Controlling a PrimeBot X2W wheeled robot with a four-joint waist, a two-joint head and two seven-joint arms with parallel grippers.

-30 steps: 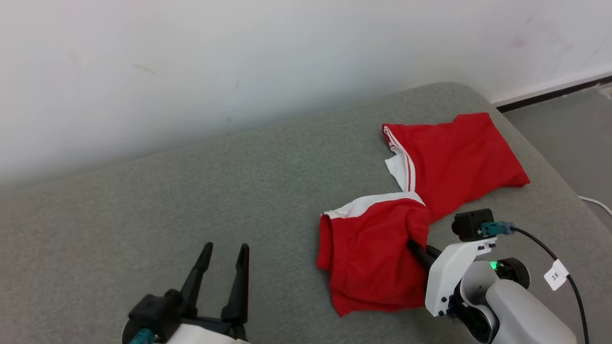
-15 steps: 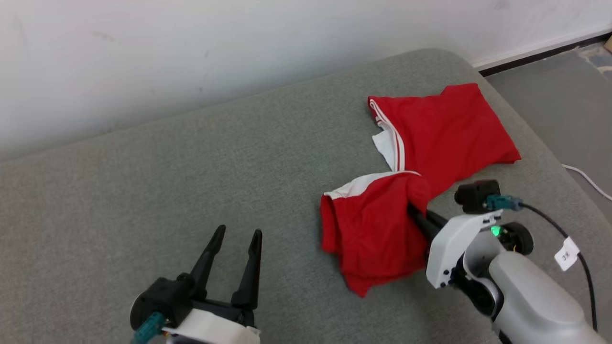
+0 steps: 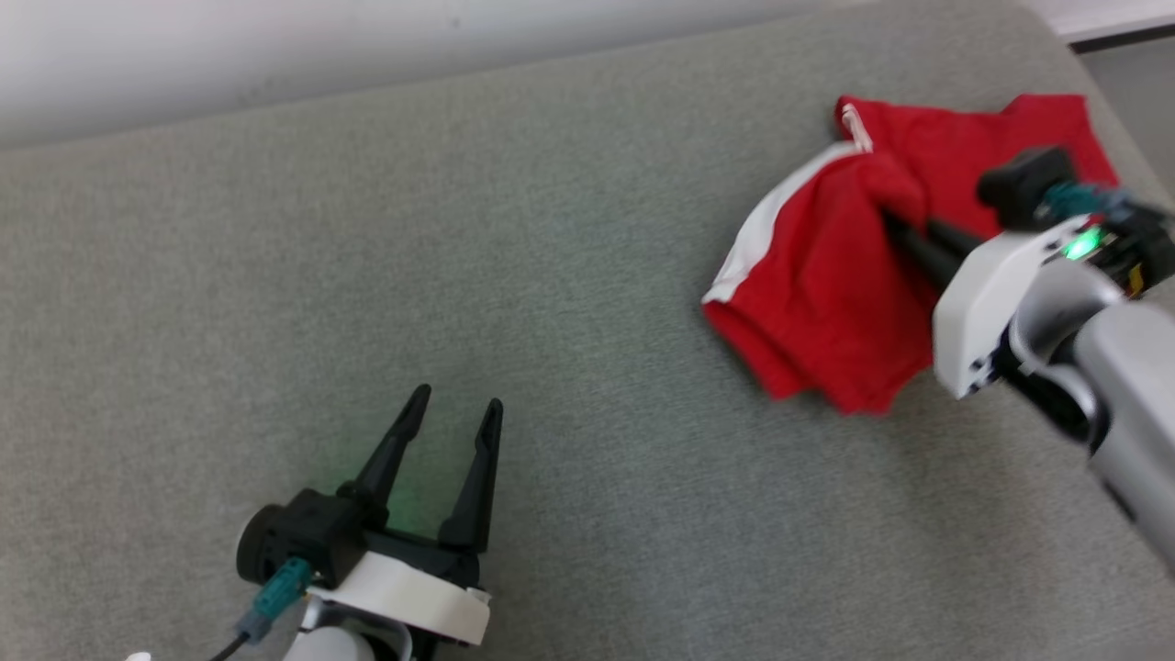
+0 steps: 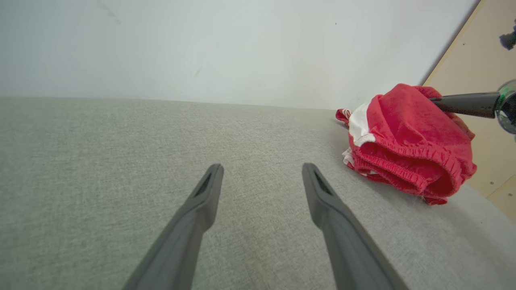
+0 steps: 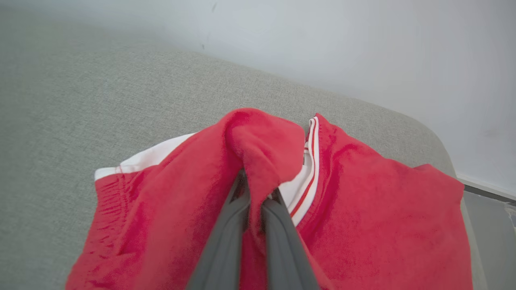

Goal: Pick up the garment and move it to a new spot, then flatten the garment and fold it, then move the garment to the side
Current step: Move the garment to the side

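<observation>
While I watch through the head camera, the biggest thing before me is one grey upholstered cushion (image 3: 551, 275), a flat pad of coarse woven cloth. It runs back to a plain white wall (image 3: 184, 46) that is smooth apart from a few faint marks. Its far right corner is rounded, and past that edge the right wrist view shows a dark baseboard (image 5: 483, 189) and a strip of grey floor.

The left and middle of the cushion lie bare, so I have wide open cloth there. The right side is tighter, because a pair of red shorts (image 3: 826, 285) lies partly over another folded red garment near the cushion's right edge and that rounded corner.

The shorts are soft, slightly fuzzy red fabric with white side panels. The left wrist view shows a gathered elastic band along one folded edge. They are bunched rather than flat: one fold is drawn up into a peak, and the lower folds rest on the cushion.

I count two grippers, each with two long, dark, tapered fingers.

- **Right gripper** (image 3: 889, 220): it reaches into that peak with its fingers pressed almost together and a fold of the red cloth pinched between them.
- **Left gripper** (image 3: 457, 399): it sits at the lower left over bare cushion, well apart from the shorts. Its fingers are spread wide with nothing between them, and I cannot tell whether the tips touch the cloth.

One small green light (image 3: 1083, 246) glows on the right wrist.
</observation>
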